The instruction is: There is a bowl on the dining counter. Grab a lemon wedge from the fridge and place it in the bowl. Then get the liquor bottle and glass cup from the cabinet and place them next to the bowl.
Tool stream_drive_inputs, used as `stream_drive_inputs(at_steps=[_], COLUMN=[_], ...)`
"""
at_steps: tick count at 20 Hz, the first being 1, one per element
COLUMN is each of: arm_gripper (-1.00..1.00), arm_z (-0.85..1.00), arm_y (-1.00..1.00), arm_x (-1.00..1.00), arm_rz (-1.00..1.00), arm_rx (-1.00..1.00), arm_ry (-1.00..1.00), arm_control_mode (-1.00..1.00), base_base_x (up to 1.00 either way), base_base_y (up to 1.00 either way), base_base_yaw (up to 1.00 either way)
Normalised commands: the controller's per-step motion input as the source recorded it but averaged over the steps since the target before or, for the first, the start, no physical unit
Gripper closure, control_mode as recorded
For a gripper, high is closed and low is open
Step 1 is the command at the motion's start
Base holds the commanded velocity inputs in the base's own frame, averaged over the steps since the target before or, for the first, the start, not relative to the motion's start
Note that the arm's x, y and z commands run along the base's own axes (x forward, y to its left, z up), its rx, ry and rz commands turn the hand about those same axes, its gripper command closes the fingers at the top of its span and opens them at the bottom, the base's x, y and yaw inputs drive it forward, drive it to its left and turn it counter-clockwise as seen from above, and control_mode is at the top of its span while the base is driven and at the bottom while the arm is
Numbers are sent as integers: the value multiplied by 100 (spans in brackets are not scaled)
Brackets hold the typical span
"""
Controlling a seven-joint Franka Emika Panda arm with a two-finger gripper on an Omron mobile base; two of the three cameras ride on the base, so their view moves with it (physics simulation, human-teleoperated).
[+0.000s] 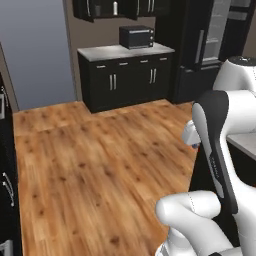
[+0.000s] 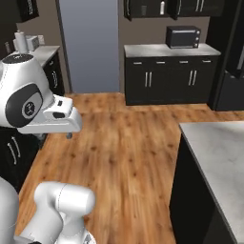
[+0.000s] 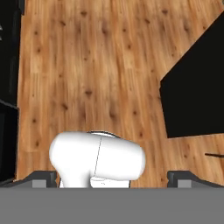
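While the gripper [image 3: 112,177] hangs over bare wood floor [image 3: 100,65], its 2 dark finger tips stand spread wide at the bottom of the hand view, with nothing between them. In that view a black block [image 3: 197,87] juts in from the right and dark cabinet fronts [image 3: 8,65] run down the left edge.

From the right base view, the hand points down above the floor on the left, well apart from the grey-white marble counter top [image 2: 221,157] on a dark base at the lower right.

Across the room stands a low black cabinet run with a pale top [image 2: 167,50], and a dark microwave [image 2: 183,36] sits on it. Above it hang black wall cabinets [image 2: 143,8] with slim silver handles; a small pale object shows inside, too small to tell what it is. The tall black fridge [image 1: 200,45], with a long grey vertical handle, stands just right of that run in the left base view. A grey-blue wall panel [image 2: 88,45] fills the gap to the left.
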Motion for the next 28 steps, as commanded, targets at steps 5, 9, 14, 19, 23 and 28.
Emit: stream_drive_inputs(at_steps=[5,9,14,19,23,28], arm_gripper=[-100,-100,-100,-100,-100,-100], arm_z=[0,0,0,0,0,0], arm_y=[0,0,0,0,0,0], arm_x=[0,0,0,0,0,0], arm_rz=[0,0,0,0,0,0], arm_rx=[0,0,0,0,0,0], arm_ry=[0,0,0,0,0,0], arm_control_mode=[100,100,100,100,100,100], base_base_x=[100,100,100,100,100,100], base_base_y=[31,30,25,21,16,3], base_base_yaw=[-4,-4,-4,-3,-2,0])
